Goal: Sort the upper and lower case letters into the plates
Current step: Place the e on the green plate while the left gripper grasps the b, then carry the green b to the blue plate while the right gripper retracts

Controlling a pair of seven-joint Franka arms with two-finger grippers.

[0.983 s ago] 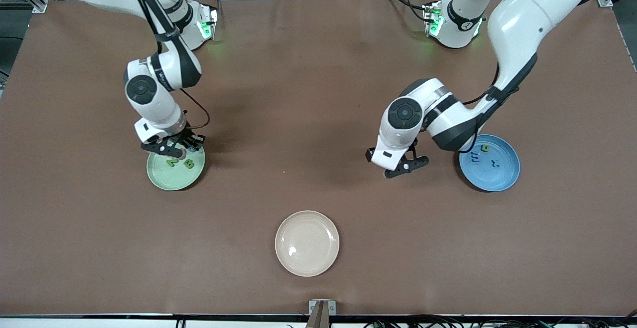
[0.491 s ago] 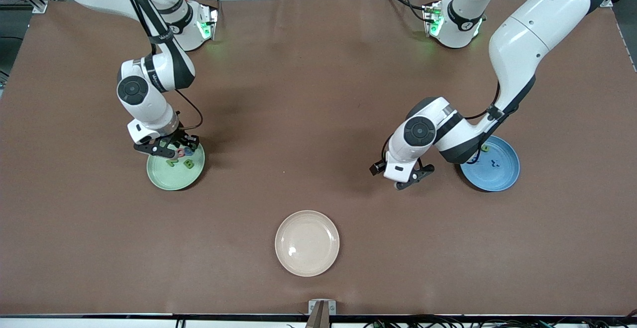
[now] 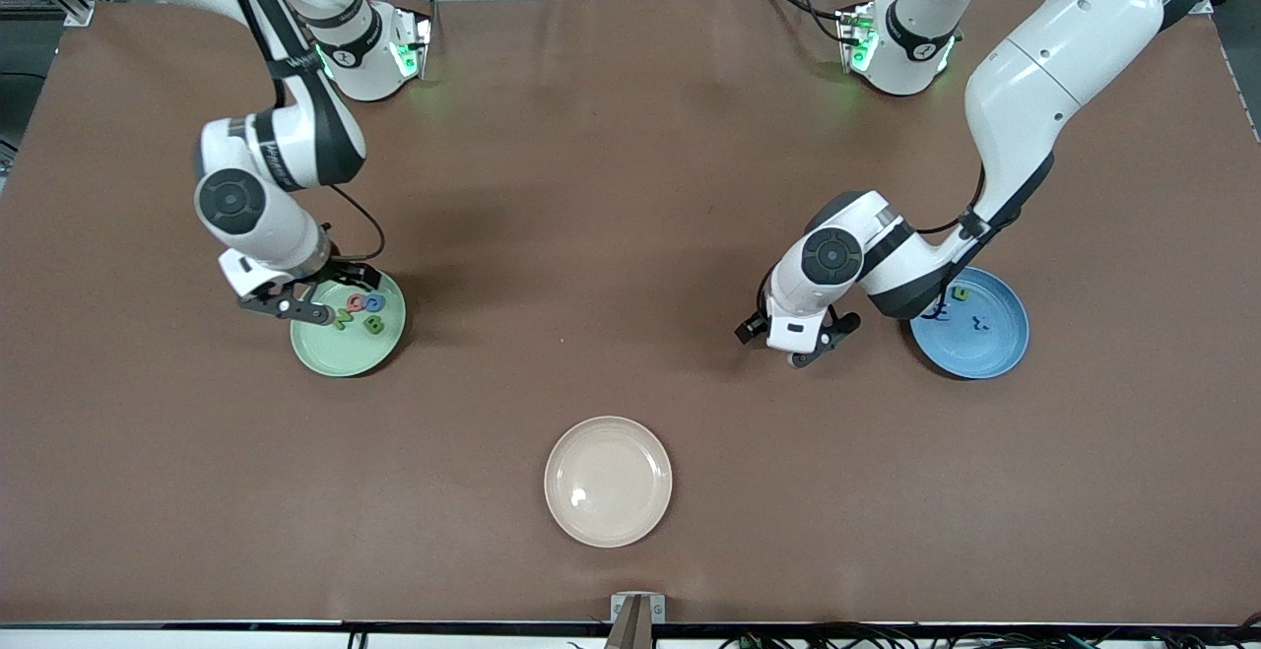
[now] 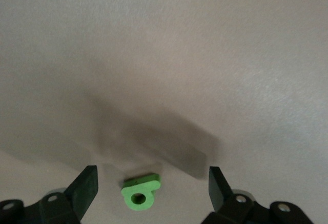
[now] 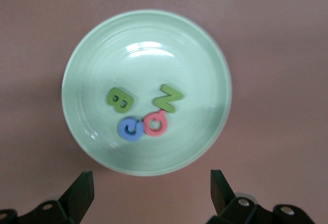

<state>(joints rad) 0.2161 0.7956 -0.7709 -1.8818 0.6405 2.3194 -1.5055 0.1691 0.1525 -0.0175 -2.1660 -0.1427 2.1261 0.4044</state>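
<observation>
Front view: the job looks nearly done, with seven of eight letters already in plates. The pale green plate (image 3: 325,354), at about 8 o'clock on the bench (image 3: 611,186), carries all four capitals: green B (image 5: 120,100), green Z (image 5: 168,98), pink-red Q (image 5: 156,123) and blue G (image 5: 130,128), bunched together near its middle. The sky blue plate (image 3: 995,349), at about 4 o'clock, shows three small letters: green u (image 3: 961,292) at its 11 o'clock, blue m (image 3: 941,311) at 9 o'clock, and blue x (image 3: 977,322) near the centre.

One letter is left, the green b (image 4: 141,192). It lies flat on the bench just off the blue plate's 9 o'clock side, toward the middle of the bench. The left gripper (image 3: 803,339) sits low over it, released, with its jaws spread to either side and neither touching it. I judge a grasp of the b and a short carry to the blue plate are what remain.

The right gripper (image 3: 310,294) hangs over the green plate's 10 o'clock rim, released and carrying nothing. A cream-beige plate (image 3: 608,521) sits at 6 o'clock.
</observation>
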